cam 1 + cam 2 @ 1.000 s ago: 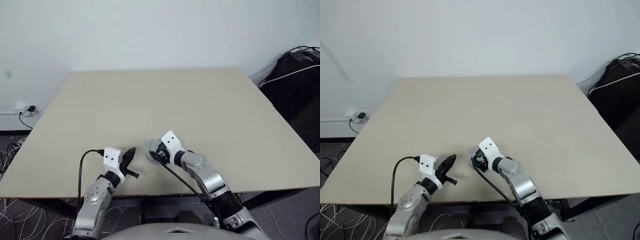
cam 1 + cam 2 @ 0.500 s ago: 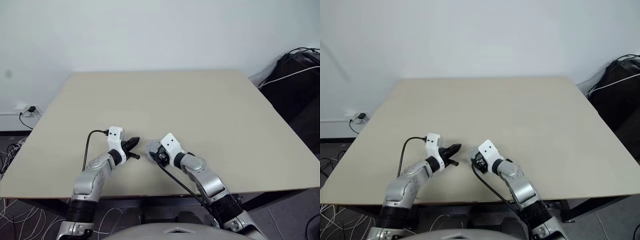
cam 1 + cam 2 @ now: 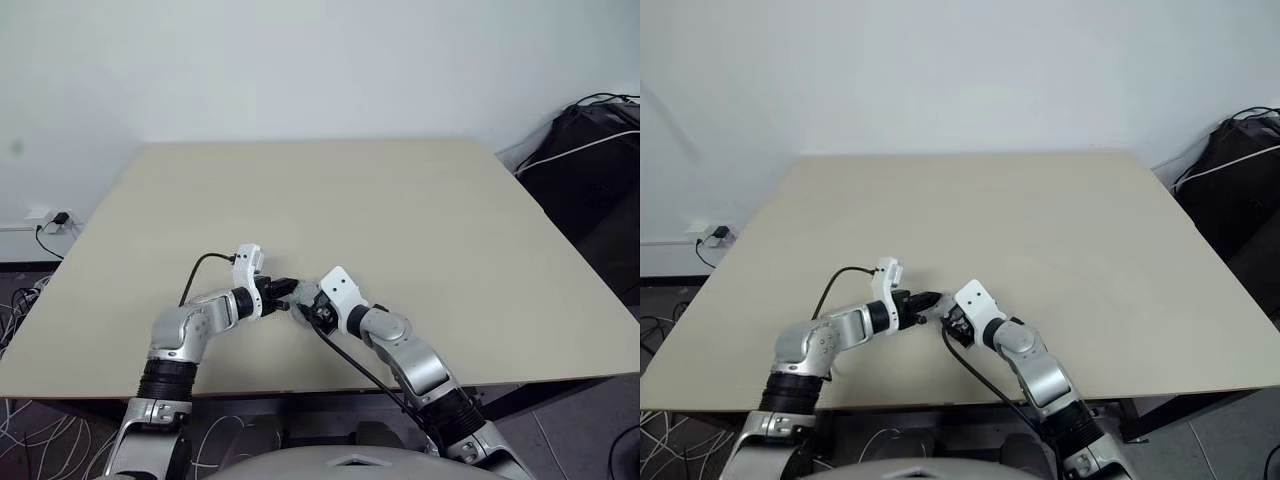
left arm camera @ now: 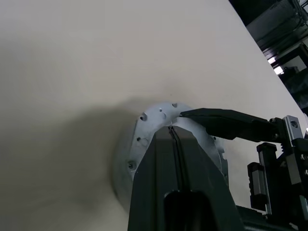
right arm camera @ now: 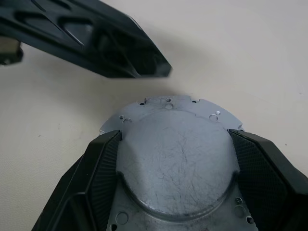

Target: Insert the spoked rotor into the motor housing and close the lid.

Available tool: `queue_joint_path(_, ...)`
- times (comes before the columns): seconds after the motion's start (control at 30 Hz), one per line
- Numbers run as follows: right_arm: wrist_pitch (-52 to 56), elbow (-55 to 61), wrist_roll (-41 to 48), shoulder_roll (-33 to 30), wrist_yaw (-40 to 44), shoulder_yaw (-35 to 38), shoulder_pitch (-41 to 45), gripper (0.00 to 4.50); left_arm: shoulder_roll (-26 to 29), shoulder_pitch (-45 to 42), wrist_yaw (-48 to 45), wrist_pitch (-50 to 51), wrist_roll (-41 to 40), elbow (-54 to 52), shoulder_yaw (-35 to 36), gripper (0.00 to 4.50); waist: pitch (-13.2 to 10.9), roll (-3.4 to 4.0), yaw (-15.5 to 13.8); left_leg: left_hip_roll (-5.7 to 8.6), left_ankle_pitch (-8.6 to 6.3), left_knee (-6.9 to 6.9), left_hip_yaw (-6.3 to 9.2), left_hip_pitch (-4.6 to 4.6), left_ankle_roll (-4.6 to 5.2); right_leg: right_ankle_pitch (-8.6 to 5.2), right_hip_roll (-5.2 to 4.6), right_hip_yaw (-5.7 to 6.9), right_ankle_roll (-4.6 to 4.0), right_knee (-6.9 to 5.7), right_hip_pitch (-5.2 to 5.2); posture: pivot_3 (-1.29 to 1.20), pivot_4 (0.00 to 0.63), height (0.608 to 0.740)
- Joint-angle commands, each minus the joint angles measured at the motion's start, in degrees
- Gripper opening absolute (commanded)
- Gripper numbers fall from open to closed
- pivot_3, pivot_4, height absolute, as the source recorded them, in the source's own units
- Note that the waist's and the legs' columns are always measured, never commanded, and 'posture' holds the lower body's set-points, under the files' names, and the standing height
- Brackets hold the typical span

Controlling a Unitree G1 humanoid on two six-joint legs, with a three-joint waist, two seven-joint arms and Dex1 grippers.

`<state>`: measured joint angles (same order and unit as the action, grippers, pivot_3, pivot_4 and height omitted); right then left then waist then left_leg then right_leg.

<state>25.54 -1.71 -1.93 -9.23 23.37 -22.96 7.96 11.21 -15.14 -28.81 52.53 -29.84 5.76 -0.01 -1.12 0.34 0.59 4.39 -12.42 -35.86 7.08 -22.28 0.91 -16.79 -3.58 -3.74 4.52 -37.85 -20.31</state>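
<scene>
With the right gripper point(image 5: 168, 159) clamped across the lid point(image 5: 175, 159), the closed left gripper point(image 4: 175, 132) just above its rim should press gently, squarely down.

Grey metal lid point(image 5: 175, 159) with raised scratched centre and small rim holes, clasped between 2 black fingers point(image 5: 103, 178), left gripper point(image 5: 159, 68) pressed together just beyond its edge, beige table point(image 5: 250, 57).

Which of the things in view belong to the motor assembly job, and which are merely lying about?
Job: flat round light-grey metal lid with raised centre, clamped by right gripper; shut left gripper beside it.
Lying about: beige table, black bag, white wall plug, floor cables.
</scene>
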Motion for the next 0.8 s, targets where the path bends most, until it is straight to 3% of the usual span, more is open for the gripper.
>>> queue_joint_path(0.03,1.7,-1.0,-1.4,-1.0,-0.2,-0.2,-0.9,3.19,-0.1,-1.7,1.8,2.0,2.0,0.7,-2.0,0.0,0.0,0.0,0.0,0.0,0.0,0.01,0.01,0.0,-0.01,0.01,0.0,0.0,-0.01,0.0,0.0,0.0,0.0,0.74)
queue_joint_path(0.47,2.1,1.6,0.7,-0.9,1.7,0.2,-1.0,3.19,-1.2,-1.1,3.8,5.8,4.8,1.2,-4.9,0.0,0.1,-0.02,-0.5,0.04,0.0,0.01,0.03,0.08,-0.01,-0.09,-0.05,0.0,0.15,0.02,0.12,0.0,0.0,0.74)
queue_joint_path(0.5,2.3,2.5,1.3,-0.7,2.1,0.5,-1.1,3.9,-1.2,-1.1,3.7,5.9,4.9,1.2,-4.9,0.0,0.1,-0.02,-0.5,0.04,0.0,0.01,0.03,0.08,-0.01,-0.09,-0.05,0.0,0.15,0.03,0.12,0.0,0.0,0.74)
queue_joint_path(0.57,3.0,4.5,2.1,-0.7,2.9,0.8,-1.4,4.45,-1.3,-1.0,3.6,5.8,5.0,1.2,-5.0,0.0,0.1,-0.05,-0.5,0.04,0.0,0.03,0.03,0.08,-0.01,-0.09,-0.05,0.0,0.12,0.05,0.11,0.0,0.0,0.74)
queue_joint_path(0.8,5.7,14.6,4.0,-3.6,3.5,4.0,-4.8,4.48,-2.1,-0.8,3.6,5.7,4.5,0.5,-4.5,0.0,0.0,-0.08,-0.7,0.04,0.0,0.05,0.07,0.06,-0.02,-0.19,-0.07,0.01,0.25,0.05,0.09,0.0,0.0,0.74)
